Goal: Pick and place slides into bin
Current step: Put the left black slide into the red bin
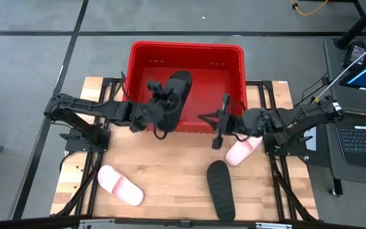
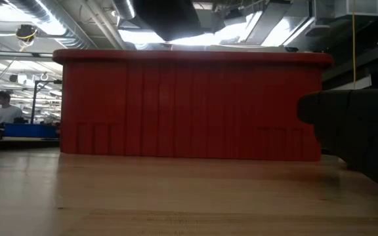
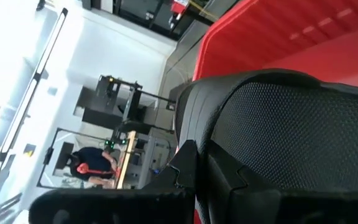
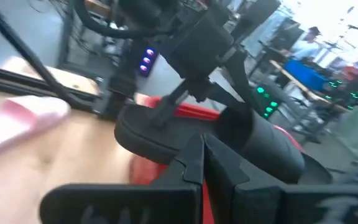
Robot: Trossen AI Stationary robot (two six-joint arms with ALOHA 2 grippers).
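My left gripper (image 1: 162,104) is shut on a black slide (image 1: 177,95), held up over the near wall of the red bin (image 1: 230,60). This slide takes up the right part of the left wrist view (image 3: 291,143) and shows above the bin's rim in the low view (image 2: 169,16). My right gripper (image 1: 220,129) is shut and empty, just in front of the bin's near wall. A pale pink slide (image 1: 241,151) lies flat on the table under the right arm. A second black slide (image 1: 221,191) and a second pink slide (image 1: 121,186) lie flat near the table's front edge. My left gripper holds the black slide by its left side edge (image 3: 194,134), about midway along its length, pinched between the two fingers. The fingers come level from the table's left and lie across the slide. The slide is lifted clear, with its far end over the bin's inside.
The wooden table (image 1: 170,165) has bare room in the middle, between the three lying slides. The bin's red wall (image 2: 189,105) fills the low view. A laptop (image 1: 364,137) stands off the table's right. A person (image 2: 5,108) sits far behind.
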